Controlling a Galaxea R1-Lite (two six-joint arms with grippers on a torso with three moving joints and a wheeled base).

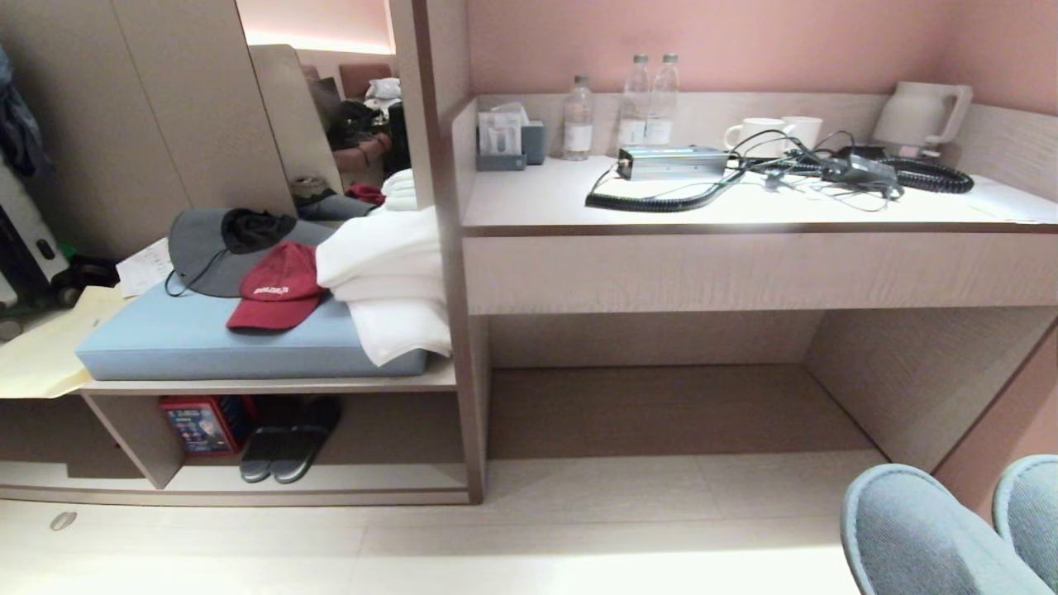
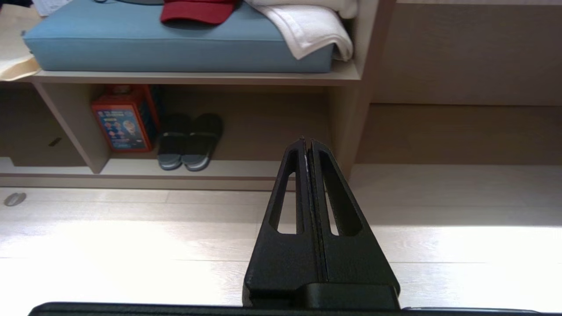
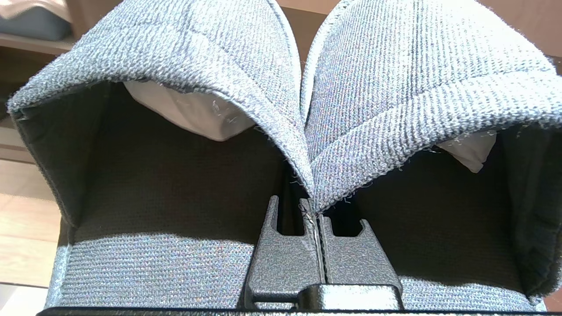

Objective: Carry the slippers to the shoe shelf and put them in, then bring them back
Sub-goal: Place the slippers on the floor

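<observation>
The slippers (image 3: pixel 228 57) hang as a pair from the right gripper (image 3: pixel 312 210), whose jaws are pressed fully together on the inner edges of the two grey-blue knit toe bands where they meet. The dark linings gape open on either side, and a bit of white stuffing shows inside each. In the head view their rounded toes (image 1: pixel 909 529) poke up at the lower right corner, above the pale floor (image 1: pixel 579 529) and well apart from the shoe shelf (image 1: pixel 347 479). That shelf is the low wooden cubby at the left, under a blue cushion (image 1: pixel 182 343). To the right of its upright divider sits a red box (image 1: pixel 202 423), and just beside the box another, darker pair of slides (image 1: pixel 289 442) lies side by side with its toes pointing inward (this pair is not the one being carried). On the cushion lie a red cap (image 1: pixel 277 289), a grey hat (image 1: pixel 207 248) and a stack of white towels (image 1: pixel 388 281) that droops over the cushion's front edge. The left gripper (image 2: pixel 307 141) hangs above the floor in front of the shelf, its jaws closed flat against each other with nothing between them. To the right, the long pale surface (image 1: pixel 744 216) carries water bottles (image 1: pixel 636 99), two white mugs (image 1: pixel 756 132), a kettle (image 1: pixel 922 111) and a coiled black cable (image 1: pixel 661 198).
</observation>
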